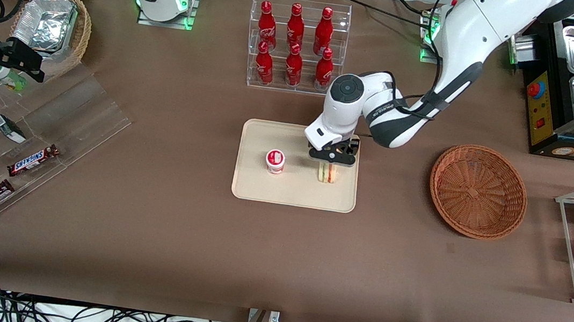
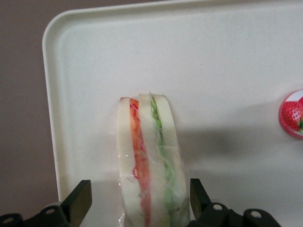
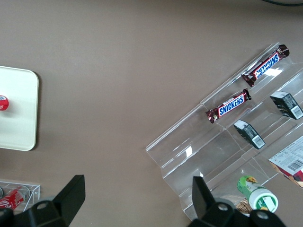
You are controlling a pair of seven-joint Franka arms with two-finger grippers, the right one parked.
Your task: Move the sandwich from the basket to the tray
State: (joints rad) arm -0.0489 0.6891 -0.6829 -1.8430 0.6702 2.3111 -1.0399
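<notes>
Wrist view first: the sandwich point(image 2: 150, 161) stands on edge on the tray point(image 2: 227, 56), right between the two dark fingers point(image 2: 78, 201), and there's daylight showing on the red-filling side, while the other finger sits just beside the green-filling side. So the fingers look spread a little wider than the bread, not squeezing it, though contact on that green side I can't rule out. Its long axis runs straight out from the gripper point(image 2: 139, 203), in line with the gap, so a lift straight up should clear it. Pale bread, a red layer, a green layer, clear wrap shining over it. From the front, the gripper point(image 1: 331, 162) hangs right over the sandwich point(image 1: 326, 173), which sits on the tray point(image 1: 294, 194) beside the small red-and-white cup point(image 1: 275, 161). The brown basket point(image 1: 478, 191) lies well apart from the tray, toward the working arm's end of the desk point(image 1: 275, 267), with nothing in it.
</notes>
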